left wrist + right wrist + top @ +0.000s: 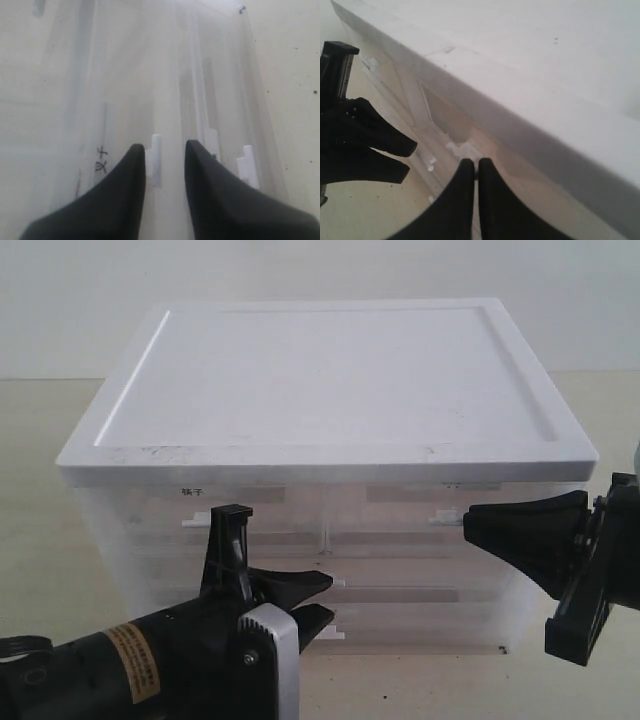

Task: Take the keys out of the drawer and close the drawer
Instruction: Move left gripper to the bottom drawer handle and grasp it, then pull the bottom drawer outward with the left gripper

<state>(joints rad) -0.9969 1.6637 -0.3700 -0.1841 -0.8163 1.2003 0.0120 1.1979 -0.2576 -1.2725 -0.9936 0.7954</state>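
The left pincer [328, 600] has black, tapering curved fingers [295, 585]; behind them, a silver-white bracket [275, 650] with dark screws [249, 657] and an orange label [130, 665]. The right pincer [468, 522] is all black.

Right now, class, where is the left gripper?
The left gripper sits lower left in the exterior view, before the lower tiers of the drawer unit; in its wrist view a small white handle shows between its open fingers.

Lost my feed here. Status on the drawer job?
Left gripper open at a white handle. Right gripper shut, empty. Drawer closed, keys not seen. Nothing blocking.
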